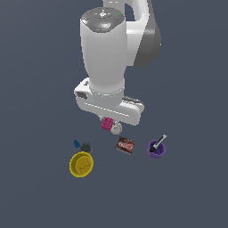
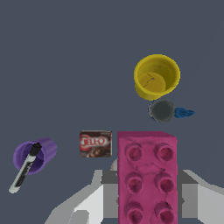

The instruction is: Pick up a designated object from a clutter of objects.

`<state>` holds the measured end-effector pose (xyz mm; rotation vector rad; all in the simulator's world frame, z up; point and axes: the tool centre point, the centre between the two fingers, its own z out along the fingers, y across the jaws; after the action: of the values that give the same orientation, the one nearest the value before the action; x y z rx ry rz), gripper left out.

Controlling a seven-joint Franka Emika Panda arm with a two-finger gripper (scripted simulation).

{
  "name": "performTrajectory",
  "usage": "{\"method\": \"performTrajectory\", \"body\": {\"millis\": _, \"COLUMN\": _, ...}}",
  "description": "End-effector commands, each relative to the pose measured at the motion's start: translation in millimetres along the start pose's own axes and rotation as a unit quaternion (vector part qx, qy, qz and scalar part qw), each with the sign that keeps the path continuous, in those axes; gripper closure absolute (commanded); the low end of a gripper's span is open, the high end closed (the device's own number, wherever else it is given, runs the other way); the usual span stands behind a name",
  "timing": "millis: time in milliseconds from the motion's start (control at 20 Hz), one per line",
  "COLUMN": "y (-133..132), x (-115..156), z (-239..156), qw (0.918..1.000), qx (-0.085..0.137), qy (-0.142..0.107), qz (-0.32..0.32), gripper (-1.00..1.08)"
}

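The end effector (image 2: pixel 146 192) is closed narrow on the pink brick (image 2: pixel 147 177). In the wrist view a grey finger (image 2: pixel 109 177) shows on each side of the brick, approx. at mid-length, both touching its long faces. The brick's long axis runs straight away from the wrist camera, perpendicular to the closing direction, studs facing the camera. The brick sits directly between the fingers, i.e. no offset remains to close. Only one arm is present, so reach is not a question.

In the exterior view the brick (image 1: pixel 106 124) shows just below the hand body, w/ the white ball (image 1: pixel 116 129) right beside it. Whether the brick is clear of the worktop (image 1: pixel 35 196) cannot be told from either view. The ball is mostly hidden in the wrist view.

Beyond the brick, the brown packet (image 2: pixel 95 144) lies flat, near but apart. Further out: the dark grey bit (image 2: pixel 162 110) and blue bit (image 2: pixel 183 113), adjacent; then the yellow bowl (image 2: pixel 156 76). The purple cup (image 2: pixel 35 154) w/ marker pen (image 2: pixel 24 171) stands well apart to the side.

Judgement: grasp appears made; the next move is a straight vertical lift. Main risk is nudging the ball.
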<state>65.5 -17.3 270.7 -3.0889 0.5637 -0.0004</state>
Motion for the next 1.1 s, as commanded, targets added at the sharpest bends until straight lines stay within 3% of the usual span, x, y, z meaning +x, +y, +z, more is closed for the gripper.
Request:
{"method": "performTrajectory", "body": {"millis": 0, "y": 2, "x": 12, "z": -16, "qw": 1.0, "qx": 0.0, "qy": 0.0, "qz": 0.0, "gripper": 1.08}}
{"method": "performTrajectory", "body": {"millis": 1050, "y": 11, "x": 83, "z": -105, "qw": 1.0, "qx": -0.001, "qy": 0.0, "qz": 0.0, "gripper": 1.08}}
